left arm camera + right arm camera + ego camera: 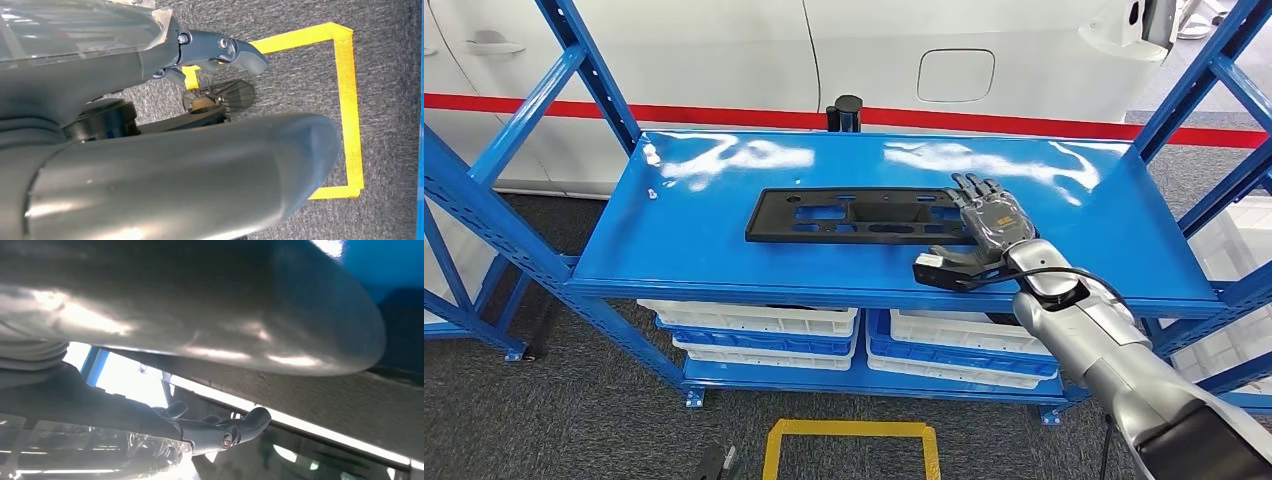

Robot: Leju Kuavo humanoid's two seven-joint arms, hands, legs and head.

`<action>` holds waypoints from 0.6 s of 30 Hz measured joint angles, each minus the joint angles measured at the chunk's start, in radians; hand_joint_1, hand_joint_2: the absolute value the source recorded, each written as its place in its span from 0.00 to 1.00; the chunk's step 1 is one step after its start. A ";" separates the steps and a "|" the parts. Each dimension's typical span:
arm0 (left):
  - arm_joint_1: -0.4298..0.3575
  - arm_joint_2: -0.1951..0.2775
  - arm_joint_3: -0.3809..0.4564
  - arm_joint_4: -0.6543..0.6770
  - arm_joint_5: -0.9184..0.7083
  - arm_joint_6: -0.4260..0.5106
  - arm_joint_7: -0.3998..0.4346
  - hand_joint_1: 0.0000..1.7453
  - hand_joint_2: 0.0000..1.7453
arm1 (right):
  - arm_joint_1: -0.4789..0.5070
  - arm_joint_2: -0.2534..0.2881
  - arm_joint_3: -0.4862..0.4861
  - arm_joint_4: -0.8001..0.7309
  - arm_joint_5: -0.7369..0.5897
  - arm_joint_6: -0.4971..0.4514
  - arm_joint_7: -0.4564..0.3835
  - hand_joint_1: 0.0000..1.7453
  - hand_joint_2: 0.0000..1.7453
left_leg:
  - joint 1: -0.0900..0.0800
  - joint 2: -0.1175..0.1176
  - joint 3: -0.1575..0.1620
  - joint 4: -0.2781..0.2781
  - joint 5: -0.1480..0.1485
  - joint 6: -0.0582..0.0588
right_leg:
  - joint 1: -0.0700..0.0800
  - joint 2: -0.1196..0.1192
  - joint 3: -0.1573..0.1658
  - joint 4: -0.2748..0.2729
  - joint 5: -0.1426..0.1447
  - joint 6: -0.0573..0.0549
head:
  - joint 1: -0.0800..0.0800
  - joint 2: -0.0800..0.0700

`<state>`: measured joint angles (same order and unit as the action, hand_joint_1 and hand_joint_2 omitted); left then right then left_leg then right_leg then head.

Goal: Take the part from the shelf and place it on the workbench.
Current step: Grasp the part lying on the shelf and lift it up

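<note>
**Obscured and cut-off items for your attention**

The right hand (986, 232) covers the right end of the black part (854, 216), but the fingers (977, 190) are spread open and do not grip it. In the right wrist view the thumb (215, 310) blocks most of the picture, and what lies past it is blurred and glare-washed. In the left wrist view the left hand (220, 50) has one extended finger in clear view and the others largely hidden behind it, so their pose cannot be judged, and the yellow floor marking (347, 90) is partly hidden. The white bins (754, 320) under the shelf (724, 260) have their contents hidden, and the shelf uprights are cut off by the picture's edges.
</note>
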<state>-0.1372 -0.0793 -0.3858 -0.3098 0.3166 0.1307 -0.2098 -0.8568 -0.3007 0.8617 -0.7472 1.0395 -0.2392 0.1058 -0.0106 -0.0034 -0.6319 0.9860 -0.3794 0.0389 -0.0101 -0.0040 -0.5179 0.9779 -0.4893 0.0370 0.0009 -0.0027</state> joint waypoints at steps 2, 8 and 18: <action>0.000 -0.001 -0.002 0.000 0.000 0.002 0.000 0.00 0.00 | 0.003 0.003 -0.006 0.013 0.005 -0.013 0.002 0.07 0.00 | 0.000 0.000 0.000 0.000 0.000 0.000 | 0.000 0.000 0.000 0.000 0.000 0.000 | 0.000 0.000; 0.000 -0.003 -0.014 0.000 -0.003 0.002 0.000 0.00 0.00 | 0.014 0.008 -0.033 0.052 0.013 -0.037 0.005 0.82 0.00 | 0.000 0.000 0.000 0.000 0.000 0.000 | 0.000 0.000 0.000 0.000 0.000 0.000 | 0.000 0.000; -0.001 -0.005 -0.028 0.000 -0.012 0.002 0.005 0.00 0.00 | 0.024 0.009 -0.068 0.083 0.016 -0.058 0.005 0.91 0.00 | 0.000 0.000 0.000 0.000 0.000 0.000 | 0.000 0.000 0.000 0.000 0.000 0.000 | 0.000 0.000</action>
<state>-0.1386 -0.0843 -0.4134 -0.3098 0.3044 0.1329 -0.2052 -0.8324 -0.2919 0.7936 -0.6644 1.0552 -0.2969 0.1105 -0.0102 -0.0033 -0.6319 0.9865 -0.3794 0.0390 -0.0102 -0.0041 -0.5181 0.9778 -0.4893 0.0370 0.0009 -0.0027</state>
